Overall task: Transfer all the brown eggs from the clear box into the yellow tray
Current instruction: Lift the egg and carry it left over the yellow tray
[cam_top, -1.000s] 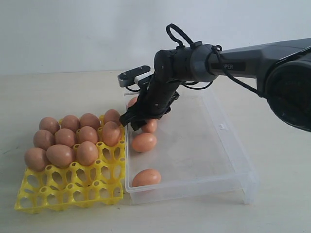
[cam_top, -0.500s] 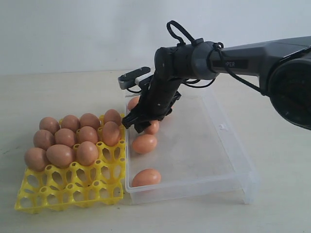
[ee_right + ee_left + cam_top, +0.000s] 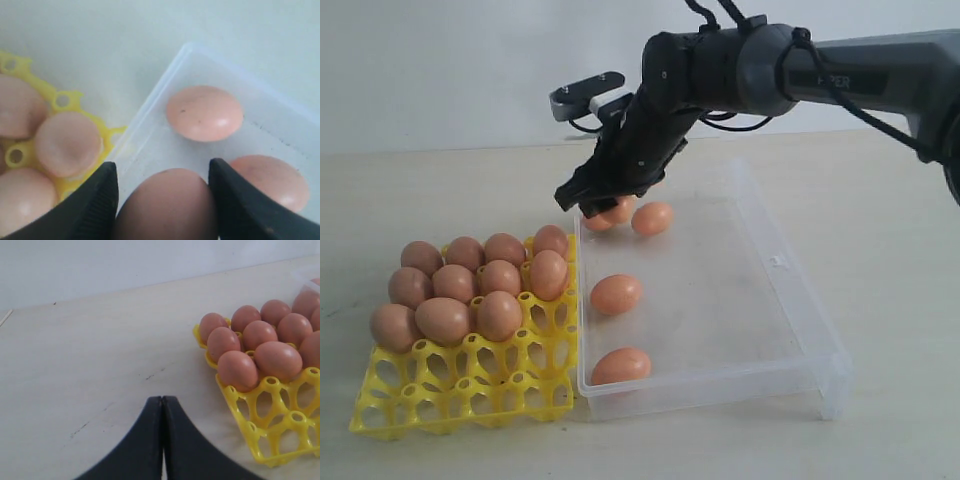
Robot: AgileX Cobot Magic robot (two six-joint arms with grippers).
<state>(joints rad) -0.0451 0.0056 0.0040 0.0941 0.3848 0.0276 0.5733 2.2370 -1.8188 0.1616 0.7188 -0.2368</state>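
The right gripper (image 3: 161, 172) has its fingers (image 3: 95, 200) set fairly wide and pressed against the two flanks of one brown egg (image 3: 165, 210). From the exterior view this egg looks to be held clear of the floor of the clear box (image 3: 720, 300), over the box corner nearest the tray. Below and just past the gripper two more brown eggs lie in that corner, one egg (image 3: 205, 113) close to the walls and a second egg (image 3: 270, 182) near it but apart. A third egg (image 3: 616, 294) and a fourth egg (image 3: 620, 365) rest well away from the gripper, toward the opposite wall of the box. The yellow tray (image 3: 470, 385) sits lower than the gripper and just to one side, hard against the box. Its cups nearest the gripper are already filled and the open ones are in the rows farthest from it. An egg like this is probably light, with a stiff but thin and brittle shell and a smooth, rounded surface that can swivel or slide out between flat pads. The safest hold is across the widest part of its girth, with only enough squeeze to stop it slipping, and it should be lowered fully into a cup, clear of the raised pegs, before release. The left gripper (image 3: 161, 402) is closed on nothing over the bare table (image 3: 75, 340), with the tray off to its side
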